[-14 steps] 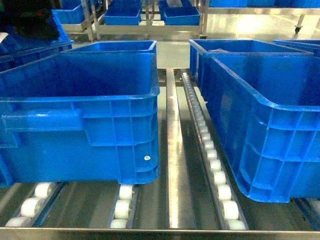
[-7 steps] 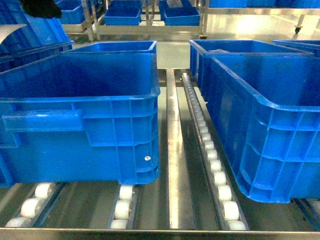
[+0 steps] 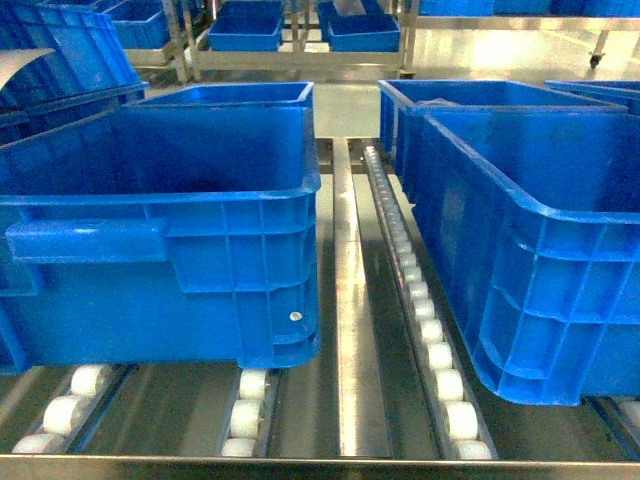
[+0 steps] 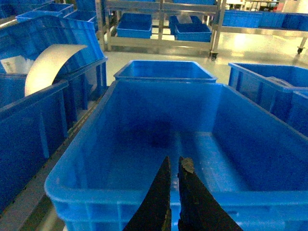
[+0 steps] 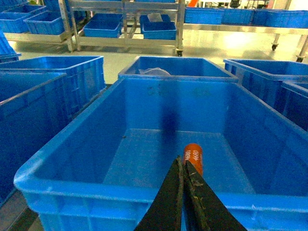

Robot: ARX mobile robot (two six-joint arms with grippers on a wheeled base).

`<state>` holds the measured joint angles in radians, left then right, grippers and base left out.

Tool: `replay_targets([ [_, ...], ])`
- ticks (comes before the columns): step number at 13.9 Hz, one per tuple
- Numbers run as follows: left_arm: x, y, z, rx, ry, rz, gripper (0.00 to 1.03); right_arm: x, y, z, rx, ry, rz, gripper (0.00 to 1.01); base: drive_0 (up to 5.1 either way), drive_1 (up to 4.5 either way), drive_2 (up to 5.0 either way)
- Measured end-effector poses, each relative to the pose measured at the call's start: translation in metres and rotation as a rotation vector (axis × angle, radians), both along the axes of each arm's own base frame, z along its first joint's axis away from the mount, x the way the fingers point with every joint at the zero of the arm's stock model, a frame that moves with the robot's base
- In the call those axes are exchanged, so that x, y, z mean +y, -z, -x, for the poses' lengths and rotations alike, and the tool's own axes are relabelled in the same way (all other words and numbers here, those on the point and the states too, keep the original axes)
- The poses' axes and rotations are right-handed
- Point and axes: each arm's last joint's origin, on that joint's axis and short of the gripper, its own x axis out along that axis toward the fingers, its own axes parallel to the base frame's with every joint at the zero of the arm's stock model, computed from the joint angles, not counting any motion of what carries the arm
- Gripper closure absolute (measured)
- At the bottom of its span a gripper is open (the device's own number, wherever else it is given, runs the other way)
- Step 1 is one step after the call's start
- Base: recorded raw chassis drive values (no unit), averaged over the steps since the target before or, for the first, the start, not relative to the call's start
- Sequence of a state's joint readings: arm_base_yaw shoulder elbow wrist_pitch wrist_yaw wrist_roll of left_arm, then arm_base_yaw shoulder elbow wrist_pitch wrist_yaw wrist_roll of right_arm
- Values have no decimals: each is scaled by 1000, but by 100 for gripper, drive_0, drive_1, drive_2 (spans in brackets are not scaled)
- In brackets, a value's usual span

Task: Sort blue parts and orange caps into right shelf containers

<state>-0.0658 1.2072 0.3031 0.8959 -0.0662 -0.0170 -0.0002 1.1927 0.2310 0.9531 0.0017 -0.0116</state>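
Two blue containers stand on the steel shelf [image 3: 358, 300]: the left container [image 3: 200, 196] and the right container [image 3: 530, 205]. Neither gripper shows in the head view. In the left wrist view my left gripper [image 4: 174, 161] hangs over the near rim of a container [image 4: 96, 195] with a bare floor, its fingers shut with nothing between them. In the right wrist view my right gripper [image 5: 182, 160] is shut above the near rim of a container [image 5: 86, 188]. An orange cap [image 5: 193, 155] lies on that container's floor just beyond the fingertips. No blue parts are in view.
Roller tracks [image 3: 425, 300] run between the containers. More blue crates [image 3: 230, 93] stand behind and to the sides. A curved white sheet [image 4: 48, 67] sticks out of a crate at the far left. Further racks with crates [image 3: 245, 25] stand across the aisle.
The dark arm at the top left of the head view has risen and left the view. The containers have not moved.
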Motion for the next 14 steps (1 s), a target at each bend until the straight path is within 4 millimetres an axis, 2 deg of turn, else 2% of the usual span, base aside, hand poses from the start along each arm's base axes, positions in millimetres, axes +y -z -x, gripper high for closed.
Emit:
replay_targets([
  [2, 12, 8, 21, 2, -3, 0, 101, 0, 5, 18, 6, 0, 0, 99, 0, 0, 0],
  [5, 13, 15, 43, 4, 1, 0, 101, 0, 11, 39, -35, 0, -1, 99, 0, 0, 0],
  [7, 13, 19, 57, 5, 0, 0, 101, 0, 24, 52, 34, -1, -1, 99, 0, 0, 0],
  [9, 13, 25, 67, -28, 0, 0, 101, 0, 17, 60, -2, 0, -1, 99, 0, 0, 0],
  [11, 13, 34, 76, 25, 0, 0, 101, 0, 17, 68, 3, -1, -1, 99, 0, 0, 0],
  [14, 13, 27, 87, -4, 0, 0, 101, 0, 13, 78, -14, 0, -1, 99, 0, 0, 0],
])
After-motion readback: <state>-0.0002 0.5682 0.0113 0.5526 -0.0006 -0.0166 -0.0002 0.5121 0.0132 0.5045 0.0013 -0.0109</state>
